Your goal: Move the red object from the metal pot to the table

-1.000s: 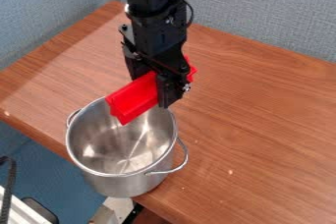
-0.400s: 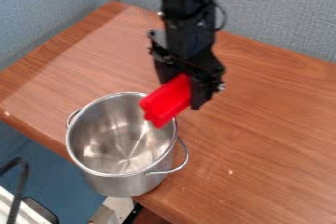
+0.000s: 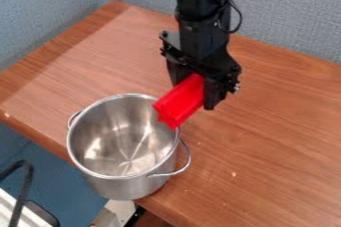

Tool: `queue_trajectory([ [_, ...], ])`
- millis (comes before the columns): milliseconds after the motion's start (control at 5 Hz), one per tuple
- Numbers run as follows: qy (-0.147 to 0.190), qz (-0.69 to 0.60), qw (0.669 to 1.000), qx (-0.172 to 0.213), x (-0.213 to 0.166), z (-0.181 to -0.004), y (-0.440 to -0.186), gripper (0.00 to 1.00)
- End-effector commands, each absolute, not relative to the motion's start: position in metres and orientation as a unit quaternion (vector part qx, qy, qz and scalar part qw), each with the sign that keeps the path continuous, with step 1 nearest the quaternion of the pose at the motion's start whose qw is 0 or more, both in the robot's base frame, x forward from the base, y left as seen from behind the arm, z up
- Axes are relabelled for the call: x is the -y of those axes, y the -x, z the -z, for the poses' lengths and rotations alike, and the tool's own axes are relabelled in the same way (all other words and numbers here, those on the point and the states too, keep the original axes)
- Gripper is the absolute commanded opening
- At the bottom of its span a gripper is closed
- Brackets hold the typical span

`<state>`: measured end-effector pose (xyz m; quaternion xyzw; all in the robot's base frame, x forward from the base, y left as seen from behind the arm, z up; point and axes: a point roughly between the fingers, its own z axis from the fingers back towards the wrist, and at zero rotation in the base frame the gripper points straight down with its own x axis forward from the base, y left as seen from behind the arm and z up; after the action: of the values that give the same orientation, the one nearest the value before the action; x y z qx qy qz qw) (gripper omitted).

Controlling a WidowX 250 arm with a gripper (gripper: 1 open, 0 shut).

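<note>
- Bright red, plain, elongated rectangular block, tilted, pinched in the black claw above the brown wood-grain counter.
- Shiny round stainless-steel pot stands at the counter's near edge, just beside the block.

Fingers clamped on tilted red object, beside metal pot; wood table

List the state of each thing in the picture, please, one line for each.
hand: shut on the red object, pointing down.
red object: held tilted in the air, beside the pot's rim.
metal pot: upright, empty, near the table's edge.
table: bears the pot.
</note>
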<state>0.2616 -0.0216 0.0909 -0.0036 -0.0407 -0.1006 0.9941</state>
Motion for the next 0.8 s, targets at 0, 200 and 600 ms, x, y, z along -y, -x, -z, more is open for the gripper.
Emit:
queue_trajectory([
  [0,-0.011,0.085,0.994,0.069,0.014,-0.101,-0.275,0.00],
  [200,-0.022,0.073,0.994,0.073,0.006,-0.100,-0.278,0.00],
  [600,-0.028,0.057,0.995,0.077,-0.008,-0.099,-0.282,0.00],
])
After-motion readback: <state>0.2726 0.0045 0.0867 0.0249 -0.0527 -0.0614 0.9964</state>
